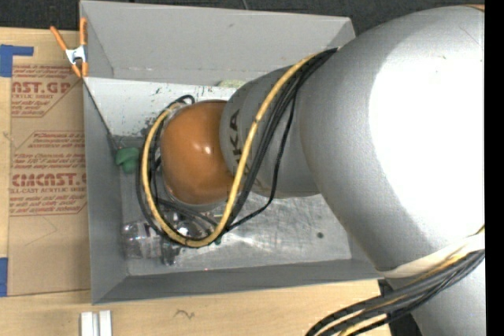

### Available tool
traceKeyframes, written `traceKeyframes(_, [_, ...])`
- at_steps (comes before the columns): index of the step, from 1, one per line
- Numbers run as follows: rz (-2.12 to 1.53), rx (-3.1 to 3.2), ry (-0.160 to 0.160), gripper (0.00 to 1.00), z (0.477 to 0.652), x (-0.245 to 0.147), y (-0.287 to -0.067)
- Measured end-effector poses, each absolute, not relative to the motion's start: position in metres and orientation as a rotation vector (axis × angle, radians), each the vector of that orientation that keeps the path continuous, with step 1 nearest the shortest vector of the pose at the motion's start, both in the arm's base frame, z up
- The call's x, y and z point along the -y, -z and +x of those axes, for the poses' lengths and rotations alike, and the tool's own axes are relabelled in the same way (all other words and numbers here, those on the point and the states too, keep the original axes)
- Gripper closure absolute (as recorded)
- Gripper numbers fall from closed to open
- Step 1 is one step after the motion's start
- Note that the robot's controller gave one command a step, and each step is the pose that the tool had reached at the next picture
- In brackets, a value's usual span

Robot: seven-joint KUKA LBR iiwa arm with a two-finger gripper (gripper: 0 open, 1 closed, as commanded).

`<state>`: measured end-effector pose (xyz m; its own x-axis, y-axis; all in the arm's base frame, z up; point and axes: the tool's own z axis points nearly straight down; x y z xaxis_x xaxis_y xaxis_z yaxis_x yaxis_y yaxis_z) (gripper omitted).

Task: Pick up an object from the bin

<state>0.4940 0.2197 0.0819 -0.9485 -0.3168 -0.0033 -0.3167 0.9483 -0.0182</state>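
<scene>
In grey bin (101, 193): scuffed floor (299, 228), green thing (124, 159) left.

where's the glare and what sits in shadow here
In the camera view, a broad sheen lies on the arm's grey housing and a soft highlight on its orange cover; the arm's shadow darkens the bin floor near the green thing by the left wall.
</scene>
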Motion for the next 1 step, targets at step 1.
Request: traceKeyframes(1, [-0.528, -3.094, -0.002, 1.0, 0.5547, -0.2219, -0.2162])
